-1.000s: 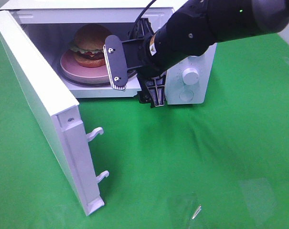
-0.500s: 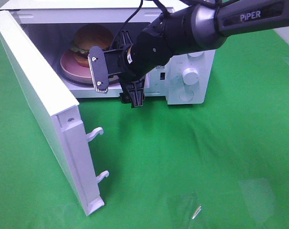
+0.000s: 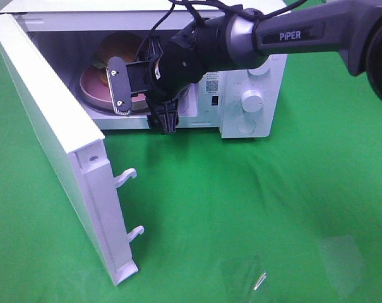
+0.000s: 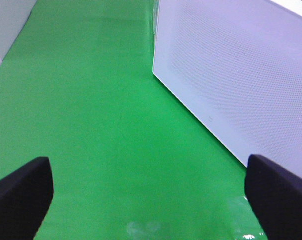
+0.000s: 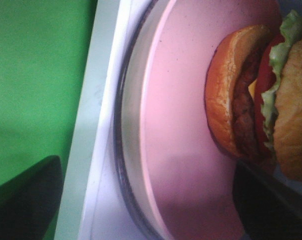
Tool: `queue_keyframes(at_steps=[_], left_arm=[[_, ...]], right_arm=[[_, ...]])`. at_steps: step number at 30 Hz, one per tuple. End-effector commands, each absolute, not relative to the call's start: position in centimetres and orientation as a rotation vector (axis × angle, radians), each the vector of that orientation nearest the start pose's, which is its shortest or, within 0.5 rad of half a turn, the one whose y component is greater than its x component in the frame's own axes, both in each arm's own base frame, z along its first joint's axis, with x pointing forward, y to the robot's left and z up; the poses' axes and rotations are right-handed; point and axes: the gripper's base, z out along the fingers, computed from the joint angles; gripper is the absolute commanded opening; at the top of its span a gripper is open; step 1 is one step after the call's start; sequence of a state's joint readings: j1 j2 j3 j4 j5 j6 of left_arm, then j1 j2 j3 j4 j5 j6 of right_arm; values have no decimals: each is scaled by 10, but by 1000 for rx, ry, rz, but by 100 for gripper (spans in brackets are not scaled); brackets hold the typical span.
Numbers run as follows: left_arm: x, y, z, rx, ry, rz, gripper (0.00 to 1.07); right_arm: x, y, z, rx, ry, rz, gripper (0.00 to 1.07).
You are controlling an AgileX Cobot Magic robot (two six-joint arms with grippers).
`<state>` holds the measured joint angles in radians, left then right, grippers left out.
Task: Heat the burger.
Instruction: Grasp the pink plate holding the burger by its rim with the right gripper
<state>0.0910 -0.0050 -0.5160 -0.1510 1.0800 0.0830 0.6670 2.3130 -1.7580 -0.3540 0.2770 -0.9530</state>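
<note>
The burger [image 3: 124,46], with its golden-brown bun, sits on a pink plate [image 3: 91,86] inside the open white microwave [image 3: 244,120]. My right gripper [image 3: 140,103] is open at the cavity's mouth, in front of the plate, and hides part of the burger. In the right wrist view the burger [image 5: 250,115], with lettuce and red sauce, lies on the pink plate [image 5: 175,125] at the upper right, beyond one of my open, empty fingers [image 5: 26,195]. My left gripper [image 4: 151,200] is open and empty over the green cloth, out of the high view.
The microwave door [image 3: 52,139] stands swung open at the left, with two latch hooks [image 3: 124,178] on its edge. Two knobs [image 3: 252,98] are on the right panel. A white dotted panel [image 4: 240,85] fills one side of the left wrist view. Green cloth [image 3: 273,208] covers the table.
My right gripper has moved left and closer to the microwave opening, now in front of the plate and covering more of the burger. The burger and door have not moved.
</note>
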Motion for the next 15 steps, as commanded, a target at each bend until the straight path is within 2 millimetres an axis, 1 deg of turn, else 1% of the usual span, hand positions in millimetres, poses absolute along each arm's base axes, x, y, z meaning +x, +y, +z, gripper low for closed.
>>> queue_keyframes(at_steps=[1,9,11,15], left_arm=[[-10,-13,282,2,2005,-68,98],[-10,-13,282,2,2005,-68,98],[-10,-13,282,2,2005,-68,98],[-10,-13,282,2,2005,-68,98]], right_arm=[[418,317,149,-1900,1354,-425,88],[422,321,147,-1873,1362,-407,87],[423,322,139,-1882,1361,-403,86],[425,324,136,-1870,1374,-389,86]])
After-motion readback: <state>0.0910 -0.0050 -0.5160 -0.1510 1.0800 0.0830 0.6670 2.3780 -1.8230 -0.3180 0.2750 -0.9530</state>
